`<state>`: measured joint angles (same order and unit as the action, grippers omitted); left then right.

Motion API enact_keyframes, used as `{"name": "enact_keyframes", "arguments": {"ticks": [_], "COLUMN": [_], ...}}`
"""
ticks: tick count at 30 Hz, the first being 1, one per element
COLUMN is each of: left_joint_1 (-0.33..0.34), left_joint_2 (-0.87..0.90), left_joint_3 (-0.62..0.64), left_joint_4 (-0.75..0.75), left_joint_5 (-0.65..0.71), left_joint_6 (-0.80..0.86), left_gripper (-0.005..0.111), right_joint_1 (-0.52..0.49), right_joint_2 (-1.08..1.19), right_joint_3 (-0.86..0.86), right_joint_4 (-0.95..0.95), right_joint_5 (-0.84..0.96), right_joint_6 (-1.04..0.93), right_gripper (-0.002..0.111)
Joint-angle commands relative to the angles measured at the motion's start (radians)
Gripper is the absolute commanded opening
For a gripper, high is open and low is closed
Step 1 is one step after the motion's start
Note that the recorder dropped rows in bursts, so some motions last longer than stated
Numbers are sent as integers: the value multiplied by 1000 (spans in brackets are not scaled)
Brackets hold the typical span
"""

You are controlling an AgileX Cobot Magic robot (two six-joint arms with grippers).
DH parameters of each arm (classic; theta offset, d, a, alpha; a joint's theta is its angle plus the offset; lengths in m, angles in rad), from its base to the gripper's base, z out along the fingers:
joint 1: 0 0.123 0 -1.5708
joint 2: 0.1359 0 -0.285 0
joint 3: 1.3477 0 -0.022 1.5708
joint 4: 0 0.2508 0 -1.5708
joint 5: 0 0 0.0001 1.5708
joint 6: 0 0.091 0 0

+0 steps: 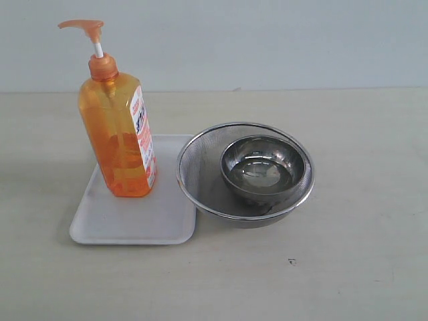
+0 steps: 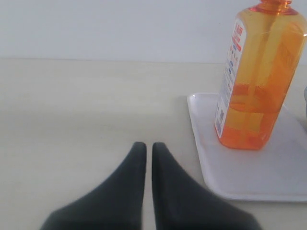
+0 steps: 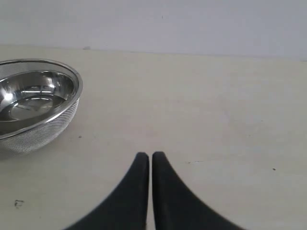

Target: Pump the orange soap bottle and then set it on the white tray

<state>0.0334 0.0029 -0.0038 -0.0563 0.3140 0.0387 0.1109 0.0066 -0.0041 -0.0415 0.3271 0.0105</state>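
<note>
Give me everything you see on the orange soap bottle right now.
The orange soap bottle is tall, flat-sided translucent orange plastic, with an orange pump head on a white stem and a white label down one side. It stands upright on the white tray, toward its far edge. Nothing else touches it.

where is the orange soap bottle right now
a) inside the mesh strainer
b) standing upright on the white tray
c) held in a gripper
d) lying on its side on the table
b: the orange soap bottle stands upright on the white tray, beside the strainer, and no gripper is touching it.
</note>
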Motion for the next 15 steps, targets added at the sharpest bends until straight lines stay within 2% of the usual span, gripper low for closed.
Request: {"name": "enact_keyframes", "arguments": {"ticks": [1, 12, 15], "left_joint_1": [-7, -7, -7], "left_joint_2": [-3, -3, -3], "left_joint_3": [4, 4, 4], "left_joint_4": [1, 1, 1], "left_joint_5": [-3, -3, -3], "left_joint_6": [7, 7, 7], "left_gripper": [5, 5, 5], "right_joint_1": [-1, -1, -29], "right_joint_2": [-7, -7, -7], "right_joint_3": [4, 4, 4], "right_joint_4": [6, 6, 6], "right_joint_5": [-2, 11, 14], "right_joint_6": [-34, -31, -31], "right_gripper": [0, 0, 0]}}
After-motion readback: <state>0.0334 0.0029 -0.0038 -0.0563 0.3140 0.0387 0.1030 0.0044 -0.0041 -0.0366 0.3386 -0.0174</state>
